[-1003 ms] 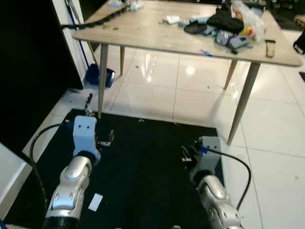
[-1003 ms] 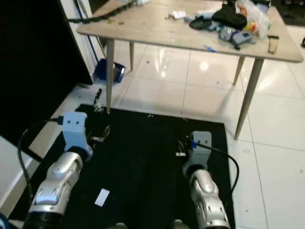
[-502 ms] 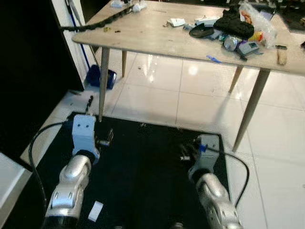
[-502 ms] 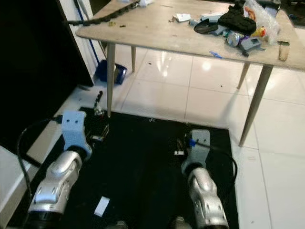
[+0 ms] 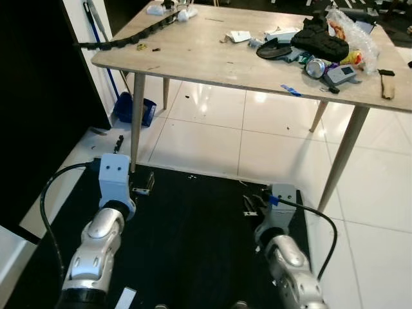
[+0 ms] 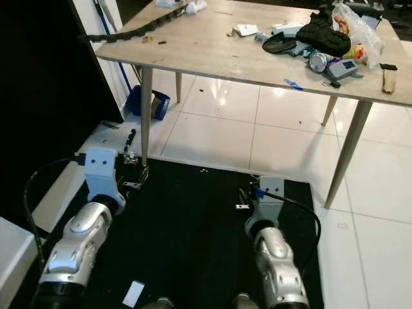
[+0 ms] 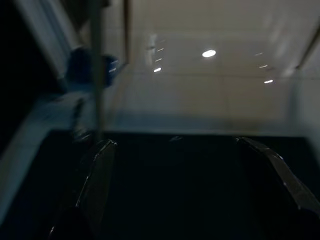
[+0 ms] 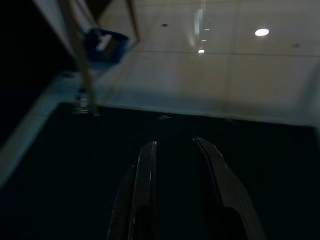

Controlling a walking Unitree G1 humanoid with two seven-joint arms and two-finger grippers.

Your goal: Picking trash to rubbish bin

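On the wooden table [image 5: 193, 55] lies litter: a crumpled white paper [image 5: 239, 36], a drinks can [image 5: 315, 67], a clear plastic bag [image 5: 351, 29] and a black cloth [image 5: 322, 42]. A white paper scrap [image 5: 125, 297] lies on the black mat [image 5: 193, 244] near my left arm. Both arms are held high over the mat, well short of the table. My left gripper [image 7: 175, 142] is open, its fingers [image 7: 97, 170] wide apart with nothing between them. My right gripper [image 8: 175, 144] has its fingers [image 8: 145, 170] close together and holds nothing.
A blue dustpan-like object [image 5: 132, 109] sits on the white tiles by the table's left leg [image 5: 136, 122]. A black cable chain [image 5: 129, 42] runs along the table's left edge. A dark wall stands on the left. Open tile floor lies under and right of the table.
The whole view has shifted, so the table shows more fully and the scrap sits lower in frame: the camera moved. Both arms keep their pose.
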